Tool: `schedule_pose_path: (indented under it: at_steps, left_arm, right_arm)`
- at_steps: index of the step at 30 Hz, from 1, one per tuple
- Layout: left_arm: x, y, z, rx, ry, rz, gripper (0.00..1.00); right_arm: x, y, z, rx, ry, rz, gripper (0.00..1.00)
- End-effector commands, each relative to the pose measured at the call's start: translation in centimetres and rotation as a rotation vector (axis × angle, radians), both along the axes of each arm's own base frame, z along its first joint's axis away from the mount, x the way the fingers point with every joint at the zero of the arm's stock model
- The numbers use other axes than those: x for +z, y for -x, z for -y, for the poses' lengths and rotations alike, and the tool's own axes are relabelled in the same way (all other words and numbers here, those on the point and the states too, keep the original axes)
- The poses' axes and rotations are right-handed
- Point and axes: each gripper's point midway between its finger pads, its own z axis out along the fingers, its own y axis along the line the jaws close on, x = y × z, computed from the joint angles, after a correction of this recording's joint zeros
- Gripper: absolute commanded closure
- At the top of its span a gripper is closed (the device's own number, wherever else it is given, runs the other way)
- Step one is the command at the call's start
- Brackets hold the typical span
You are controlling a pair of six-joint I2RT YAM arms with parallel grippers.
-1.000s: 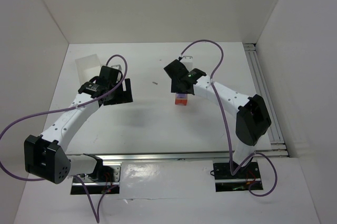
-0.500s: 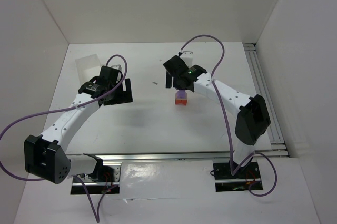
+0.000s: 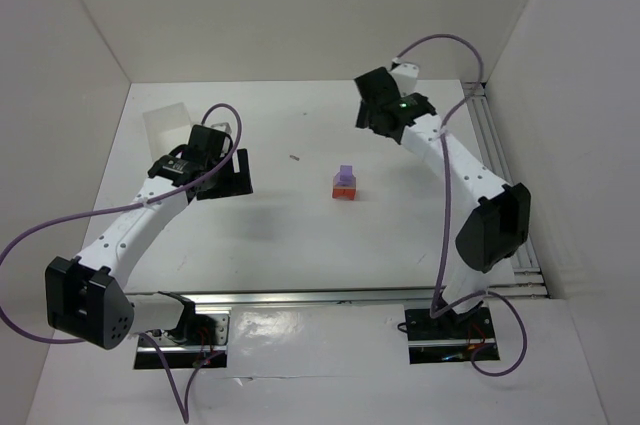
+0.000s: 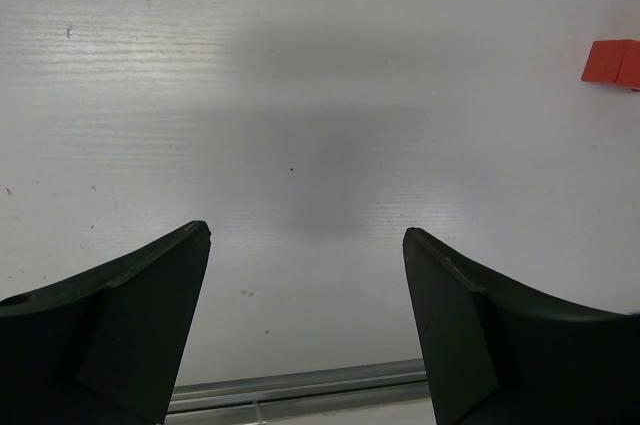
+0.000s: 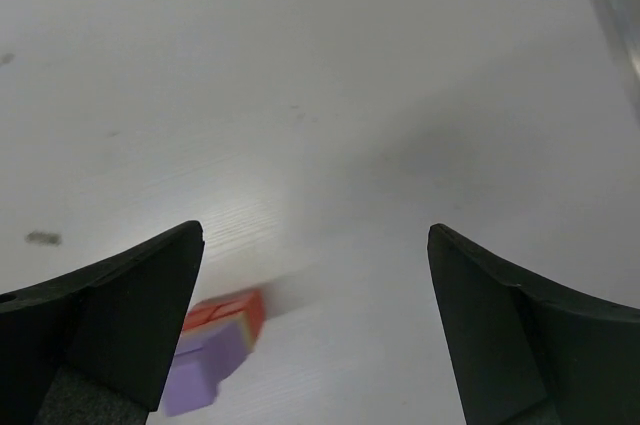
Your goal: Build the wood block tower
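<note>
Table [image 3: 300, 235], holding: wood block tower [image 3: 344, 185] near the middle, top block resting on the lower ones; speck [image 3: 295, 157] behind and left of the tower, apart; plastic box [image 3: 165, 125] at the far left corner; left gripper [image 4: 306, 233] just before the box, well left of the tower; right gripper [image 5: 316, 229] behind and right of the tower, apart.

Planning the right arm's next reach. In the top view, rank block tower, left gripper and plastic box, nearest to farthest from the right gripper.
From the right gripper:
1. Wood block tower, centre, just toward the bases from it.
2. Left gripper, left side, mid-depth.
3. Translucent plastic box, back left, beyond the left gripper.
</note>
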Motion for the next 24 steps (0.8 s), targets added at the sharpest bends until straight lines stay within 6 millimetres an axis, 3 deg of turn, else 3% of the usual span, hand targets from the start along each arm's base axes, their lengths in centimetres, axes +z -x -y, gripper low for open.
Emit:
schedule_pose_path:
  at_steps: [1,4,5,7,8,12,24]
  left_arm:
    - [2.5,-0.7,0.3,-0.014,0.02,0.075,0.09]
    - [2.7,-0.7,0.2,-0.009,0.013,0.077,0.09]
    - [2.7,-0.7,0.2,-0.009,0.013,0.077,0.09]
    - [2.9,-0.6,0.2,-0.009,0.012,0.074,0.09]
    - [3.1,-0.5,0.1,-0.009,0.015,0.083,0.09]
    - [3.0,-0.4,-0.1,-0.003,0.005,0.076,0.09]
    - [4.1,-0.3,-0.4,0.009,-0.002,0.101,0.09]
  right_arm:
    - [1.5,1.6,7.6,-0.157,-0.018,0.021,0.0]
    - [1.0,2.4,9.7,-0.181,-0.08,0.017,0.0]
    - [-0.3,2.8,10.8,-0.202,-0.085,-0.002,0.0]
    - [-0.8,3.5,11.5,-0.208,-0.102,-0.01,0.0]
    - [-2.0,3.8,11.9,-0.215,-0.103,-0.034,0.0]
    - [-2.6,4.6,12.8,-0.225,-0.101,-0.051,0.0]
    - [-1.8,6.1,13.9,-0.206,-0.117,-0.022,0.0]
